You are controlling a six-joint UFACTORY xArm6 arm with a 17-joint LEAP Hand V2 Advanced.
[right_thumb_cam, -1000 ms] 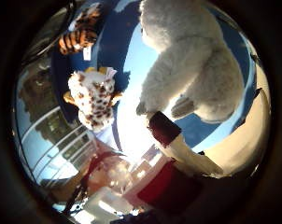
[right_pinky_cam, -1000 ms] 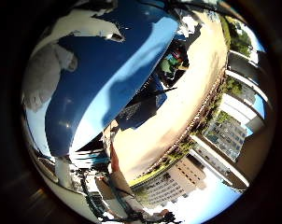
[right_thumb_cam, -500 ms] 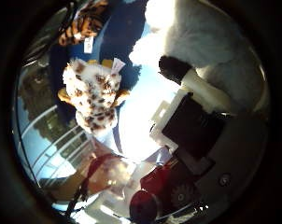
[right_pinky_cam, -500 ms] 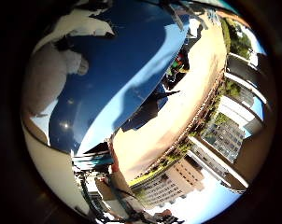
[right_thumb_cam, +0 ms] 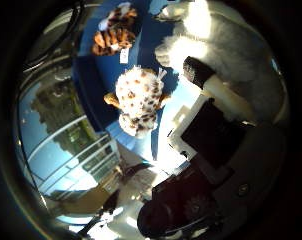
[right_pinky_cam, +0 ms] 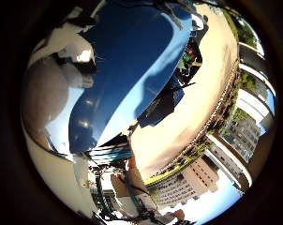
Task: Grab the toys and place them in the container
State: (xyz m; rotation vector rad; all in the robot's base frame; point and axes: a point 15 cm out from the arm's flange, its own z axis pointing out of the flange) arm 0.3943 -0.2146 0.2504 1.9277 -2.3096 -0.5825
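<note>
The blue bench [right_pinky_cam: 132, 61] carries all three toys. The white plush toy [right_thumb_cam: 226, 50] now fills more of the thumb-side view than a second ago, so the hand [right_thumb_cam: 216, 130] has closed in, probably to grasp it. A finger lies extended against its fur; whether the fingers are spread or curling I cannot tell. The spotted plush [right_thumb_cam: 138, 100] lies beside it, the striped tiger toy [right_thumb_cam: 113, 32] farther off. The container is nowhere in view.
</note>
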